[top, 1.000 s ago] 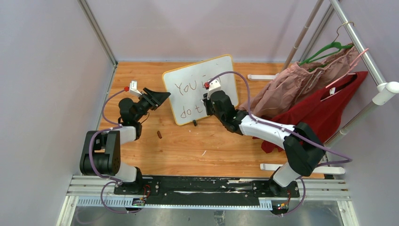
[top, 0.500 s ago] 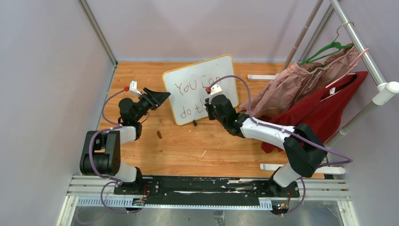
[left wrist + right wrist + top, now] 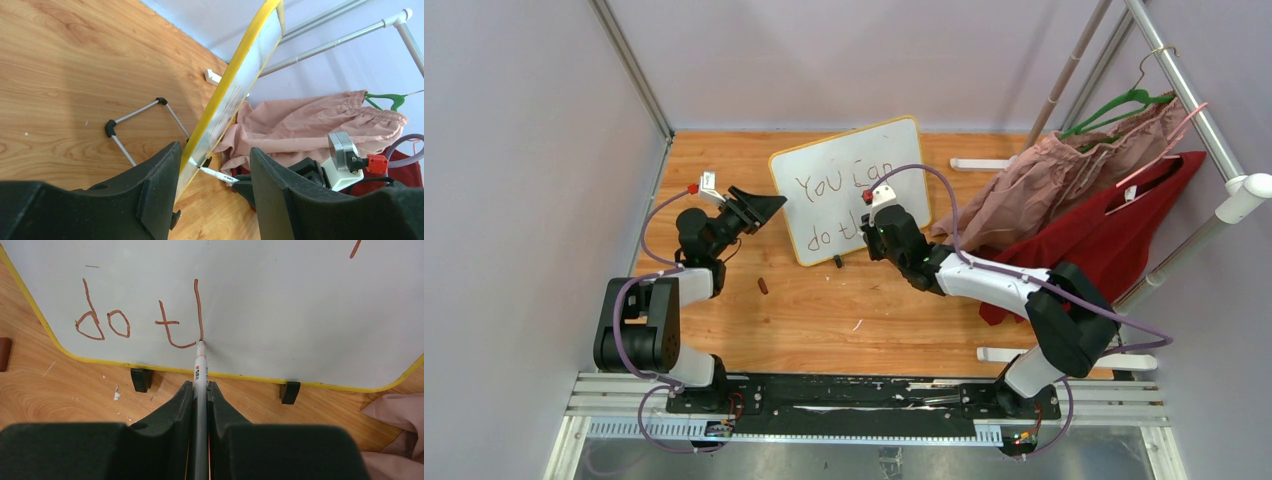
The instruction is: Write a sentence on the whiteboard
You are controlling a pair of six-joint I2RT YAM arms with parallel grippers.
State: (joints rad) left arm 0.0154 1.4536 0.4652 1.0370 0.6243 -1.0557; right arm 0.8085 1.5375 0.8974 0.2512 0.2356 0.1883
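Note:
The whiteboard [image 3: 849, 185] with its yellow frame stands tilted on the wooden table. The sentence [image 3: 829, 205] reads "You can" on top and "do t" plus one vertical stroke [image 3: 199, 310] below. My right gripper [image 3: 200, 390] is shut on a grey marker [image 3: 200, 380]. The marker's tip touches the board [image 3: 300, 310] at the foot of that stroke. My left gripper [image 3: 764, 205] is open at the board's left edge. In the left wrist view the yellow edge [image 3: 227, 90] runs between the fingers, close to the left finger [image 3: 160, 175], and the marker [image 3: 216, 174] meets the board's face.
A small dark red cap [image 3: 764, 286] lies on the table left of the board. Pink [image 3: 1064, 180] and red [image 3: 1124, 240] garments hang on a rack at the right, close behind my right arm. Two black feet [image 3: 141, 379] and a wire stand [image 3: 135, 120] hold the board.
My right gripper has slid the marker down the board, drawing a vertical stroke after the "t", and "can" now shows above it. The left arm has not moved.

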